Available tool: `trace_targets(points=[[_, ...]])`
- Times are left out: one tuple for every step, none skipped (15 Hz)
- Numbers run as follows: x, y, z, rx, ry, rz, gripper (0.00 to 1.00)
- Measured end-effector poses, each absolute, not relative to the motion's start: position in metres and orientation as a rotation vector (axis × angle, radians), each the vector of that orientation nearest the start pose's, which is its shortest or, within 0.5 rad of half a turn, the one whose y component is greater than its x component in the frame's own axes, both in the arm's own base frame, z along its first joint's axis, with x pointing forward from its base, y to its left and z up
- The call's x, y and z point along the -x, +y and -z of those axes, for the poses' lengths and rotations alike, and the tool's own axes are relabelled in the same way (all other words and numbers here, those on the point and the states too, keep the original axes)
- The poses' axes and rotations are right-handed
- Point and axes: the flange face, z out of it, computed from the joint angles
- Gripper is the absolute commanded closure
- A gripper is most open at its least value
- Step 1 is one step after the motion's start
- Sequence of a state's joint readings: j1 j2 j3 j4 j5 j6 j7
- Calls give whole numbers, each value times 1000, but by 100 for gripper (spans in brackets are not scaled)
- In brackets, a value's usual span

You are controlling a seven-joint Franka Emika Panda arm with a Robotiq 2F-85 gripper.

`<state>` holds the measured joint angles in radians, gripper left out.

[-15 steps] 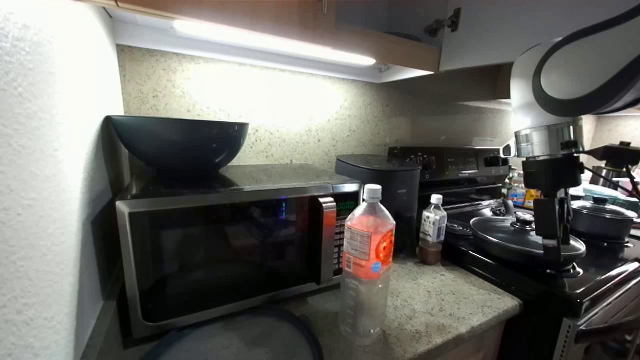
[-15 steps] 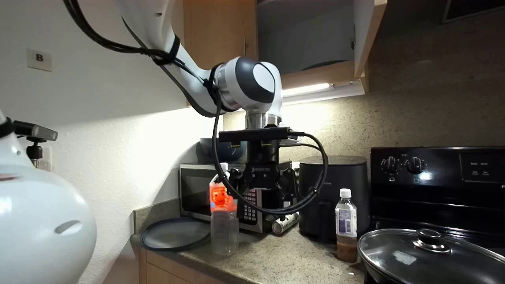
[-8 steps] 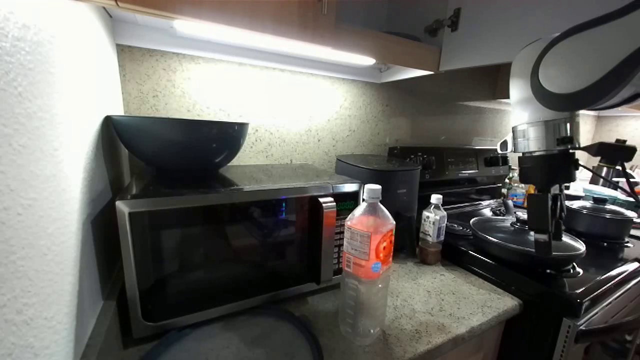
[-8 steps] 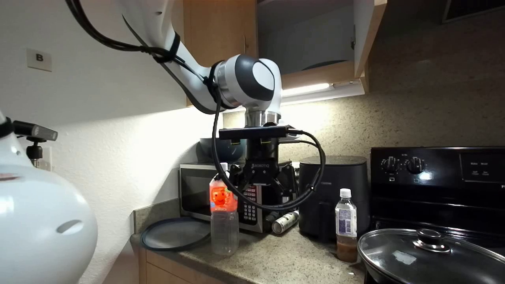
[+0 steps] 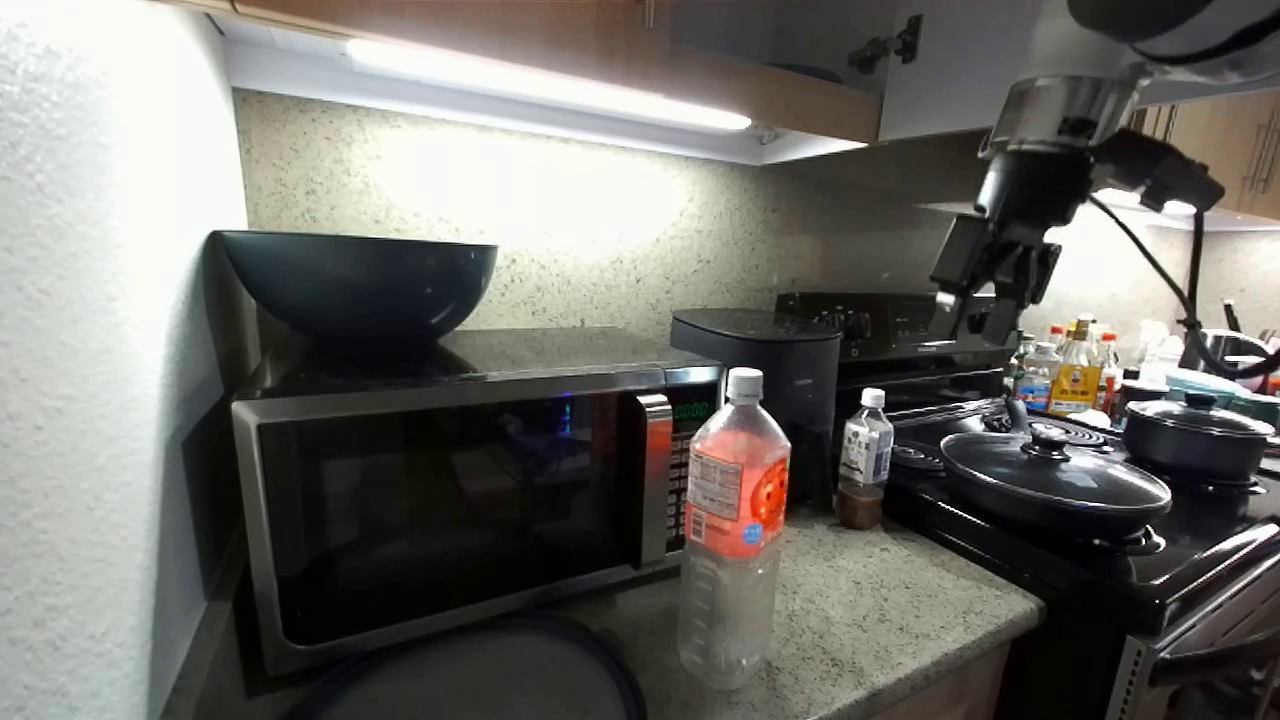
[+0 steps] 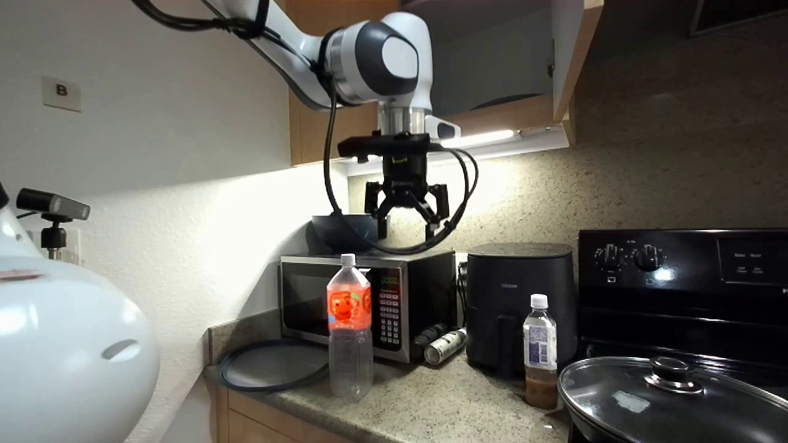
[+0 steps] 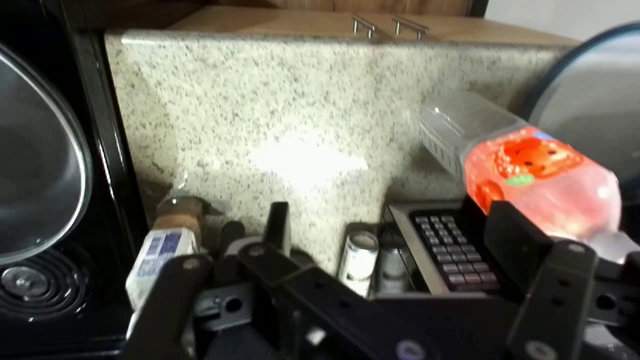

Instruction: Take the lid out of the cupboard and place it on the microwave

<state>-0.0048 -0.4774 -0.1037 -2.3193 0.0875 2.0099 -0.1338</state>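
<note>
The cupboard (image 6: 502, 118) stands with its door (image 6: 574, 52) open; it also shows in an exterior view (image 5: 800, 98). A dark curved edge of a flat round thing, apparently the lid (image 6: 508, 99), shows low inside it and also in an exterior view (image 5: 806, 72); most of it is hidden. The microwave (image 5: 440, 510) stands on the counter; its side (image 6: 431, 295) and keypad (image 7: 452, 252) also show. My gripper (image 6: 406, 230) is open and empty, below the cupboard and tilted in an exterior view (image 5: 975, 322). Its fingers also show apart in the wrist view (image 7: 390, 220).
A big dark bowl (image 5: 360, 285) sits on the microwave. A flat round blue-rimmed piece (image 6: 274, 366) lies on the counter. A tall bottle (image 6: 349, 320), a small bottle (image 6: 539, 351), a can (image 6: 444, 347), a black air fryer (image 6: 520, 295) and a covered pan (image 6: 668, 400) stand nearby.
My gripper has risen well above its earlier height and has tilted, its fingers staying apart. The cupboard, the edge inside it and the counter things have not moved.
</note>
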Motion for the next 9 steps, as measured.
trace_targets(points=[[-421,-46,-558,3002,38,339,0],[-418,-48,-577,2991,67,419,0],[-413,-49,-590,2982,83,478,0],[-408,-50,-596,2976,91,506,0],[-405,-49,-599,2973,94,517,0],[-405,-49,-599,2973,96,519,0],[-405,-49,-598,2973,96,518,0],[-405,-49,-597,2973,96,516,0],[-406,-50,-599,2969,98,536,0]])
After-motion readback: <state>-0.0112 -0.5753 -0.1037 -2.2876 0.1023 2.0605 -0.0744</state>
